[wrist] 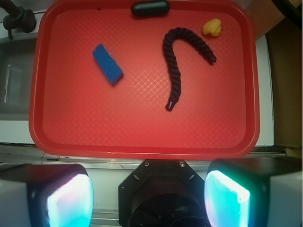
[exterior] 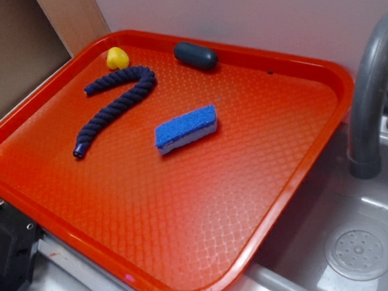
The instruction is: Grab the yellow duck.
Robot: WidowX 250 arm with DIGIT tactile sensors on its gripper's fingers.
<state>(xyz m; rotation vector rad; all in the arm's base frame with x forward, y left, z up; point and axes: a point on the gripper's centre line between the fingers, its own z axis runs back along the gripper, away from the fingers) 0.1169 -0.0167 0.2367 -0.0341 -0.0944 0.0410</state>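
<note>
4 loose items lie on the red tray [exterior: 190, 243] in the exterior view, and the claw itself is out of this frame, so its place relative to them cannot be read here; the yellow duck [exterior: 117, 57] sits in the tray's far left corner, just beside the upper end of the dark twisted rope [exterior: 117, 106], with the grey capsule [exterior: 195, 55] against the far rim and the blue sponge [exterior: 186, 129] nearer the middle. The tray rests partly over a grey sink [exterior: 370, 238] with a faucet [exterior: 372, 92] at the right. In the wrist view, the claw [wrist: 147, 198] hangs well back from the tray's near rim [wrist: 142, 151], its 2 lit pads [wrist: 71, 201] spread wide with nothing between them. From the claw, the duck [wrist: 212, 27] lies far ahead and off to the right, in the corner beyond the rope's [wrist: 177, 61] hooked end, apart from it by a thin gap. The duck is a lumpy blob with no clear long axis, so I judge the reach to be forward and rightward, clearing the rope.
</note>
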